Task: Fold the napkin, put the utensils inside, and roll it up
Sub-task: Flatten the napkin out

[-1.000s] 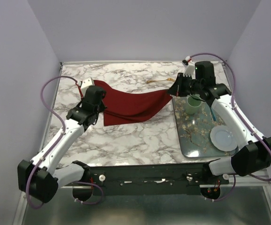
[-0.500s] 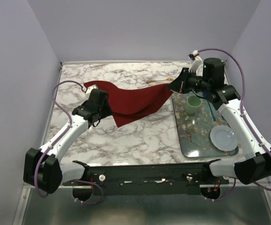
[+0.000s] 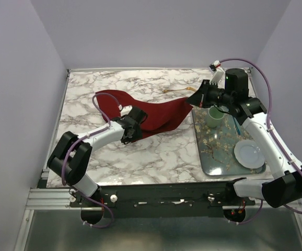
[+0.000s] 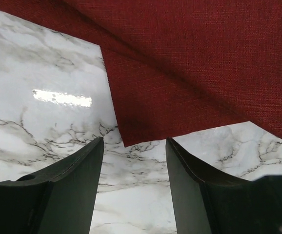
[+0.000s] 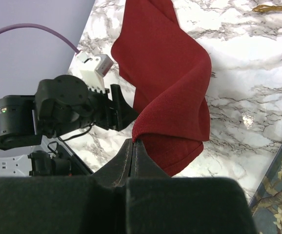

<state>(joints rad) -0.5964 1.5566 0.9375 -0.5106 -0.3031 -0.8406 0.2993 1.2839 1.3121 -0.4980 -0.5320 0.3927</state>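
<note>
Top external view: the napkin (image 3: 156, 112) is seen spread across the middle of the marble table (image 3: 88, 83), stretched from the upper left toward the right. Its right corner is lifted and pinched by the right gripper (image 3: 195, 99), whose fingers are clenched on the cloth. The left gripper (image 3: 132, 130) is held low at the napkin's lower edge, left of centre, with its fingers released; nothing is grasped by it. The utensils (image 3: 175, 90) are seen as a thin gold streak on the table just above the napkin's right part, near the right gripper; whether the cloth is touched by them cannot be told. A patterned tray (image 3: 219, 151) is set at the right of the frame, with a green cup (image 3: 214, 116) and a pale plate (image 3: 248, 153) on it.

Left wrist view: a pointed napkin corner is shown lying flat on the marble just beyond the gap between the parted fingers (image 4: 72, 180), and the cloth is crossed diagonally by a fold.

Right wrist view: the napkin is seen draped from the closed fingertips at lower centre, and the utensils are shown at the upper right.
</note>
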